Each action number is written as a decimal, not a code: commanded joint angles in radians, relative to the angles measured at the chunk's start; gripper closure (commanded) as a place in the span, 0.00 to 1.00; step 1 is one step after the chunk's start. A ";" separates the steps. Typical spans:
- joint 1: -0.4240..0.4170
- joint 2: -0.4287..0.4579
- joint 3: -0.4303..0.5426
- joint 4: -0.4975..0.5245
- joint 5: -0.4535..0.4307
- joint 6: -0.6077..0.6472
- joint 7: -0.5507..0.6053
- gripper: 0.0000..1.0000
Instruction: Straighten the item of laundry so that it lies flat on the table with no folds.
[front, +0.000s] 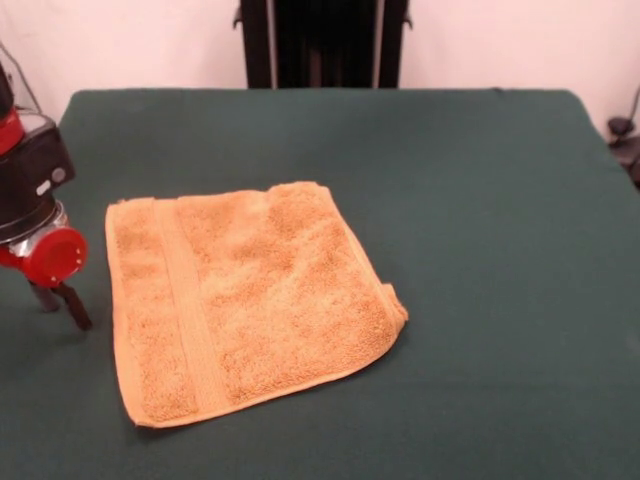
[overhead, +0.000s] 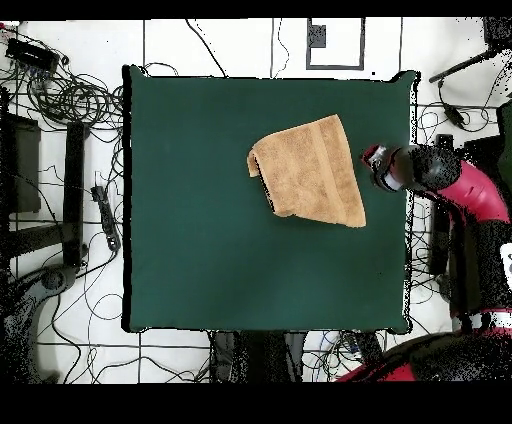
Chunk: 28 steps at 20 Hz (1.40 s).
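- Red and black, the end effector (front: 62, 300) hangs at the front view's 9 o'clock edge, and two dark fingertips (front: 76, 308) reach down close to the green cloth.
- Those tips are parted, as the front view shows; nothing is held between them.
- A round red cap sits on the wrist just above the tips, with a black housing over it.
- From overhead the end effector (overhead: 377, 160) shows at about 3 o'clock, over the worktop's edge strip, with the red arm (overhead: 470, 195) bending away behind it toward 4 o'clock.
- It is near the towel's border-band side but apart from it; a strip of bare green separates them.
- The orange-tan towel (front: 260, 295) lies on the worktop (front: 480, 200), left of centre in the front view and a little toward 8 o'clock.
- From overhead the towel (overhead: 310, 170) sits toward 2 o'clock from the worktop's (overhead: 220, 250) centre, turned askew to the worktop's edges.
- A flat woven band (front: 190, 320) runs along the towel's side nearest the end effector.
- Most of the towel lies flat; the corner (front: 392, 305) at its 4 o'clock in the front view is doubled over on itself, making a small thick lip.
- Overhead, that side shows a narrow folded strip with a dark shadow along the towel's 9 o'clock edge.
- Cables lie on the tiled floor (overhead: 60, 100) around the worktop.
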 joint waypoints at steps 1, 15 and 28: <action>0.193 -0.011 -0.020 0.134 -0.135 -0.070 -0.146 0.00; 0.209 -0.013 -0.011 0.136 -0.112 -0.048 -0.128 0.00; 0.189 -0.018 0.012 0.130 -0.089 -0.048 -0.132 0.00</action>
